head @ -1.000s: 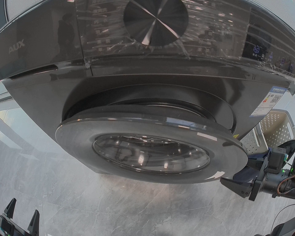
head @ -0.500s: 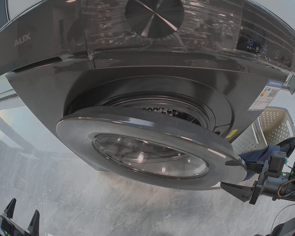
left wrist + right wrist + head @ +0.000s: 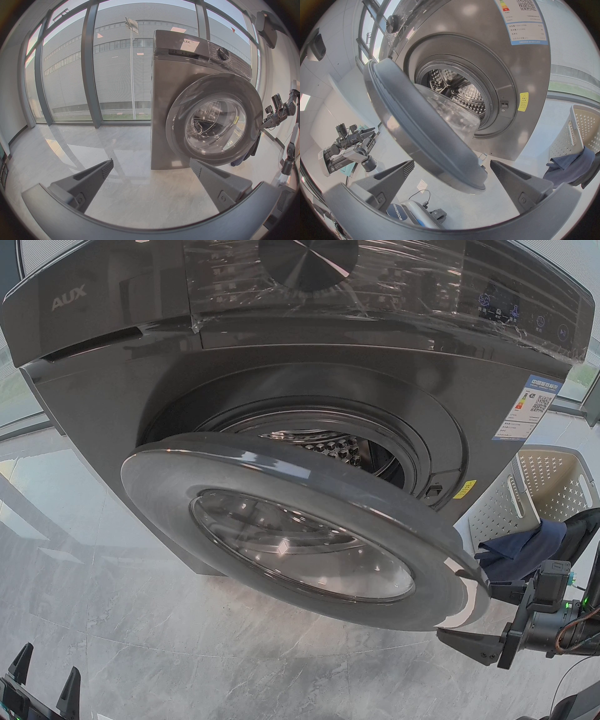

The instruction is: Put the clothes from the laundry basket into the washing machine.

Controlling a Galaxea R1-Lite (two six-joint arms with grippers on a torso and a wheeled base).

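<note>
Right gripper (image 3: 451,162): fingers spread wide, nothing pinched. They straddle the free edge of the door (image 3: 162,490), one finger on its outer face side and one on the inner side. You can't tell from these views whether either finger actually touches the rim.

Left gripper (image 3: 150,161): also spread and holding nothing. It sits low, well off to the robot's left of the washing machine (image 3: 94,409), above the grey tiled floor (image 3: 187,646). It points at the machine's front.

The door is part open. The hinge is on the robot's left and the free edge is swung out toward the right gripper. Its glass bowl (image 3: 450,115) is out of the opening. You see the drum (image 3: 337,446) through the gap, perforated steel. The latch socket (image 3: 432,491) is on the right of the opening, with a yellow sticker (image 3: 464,489) just beside it. A label (image 3: 528,407) sits higher on the front panel.

Clothes: a navy cloth (image 3: 519,549) hangs over the rim of the laundry basket (image 3: 556,484), with a darker garment (image 3: 581,530) just beside it. The basket is white and perforated. It stands on the floor to the right of the machine, just beyond the right gripper. The cloth is near that arm but apart from its fingers.

Tall windows (image 3: 118,62) stand behind the machine.
</note>
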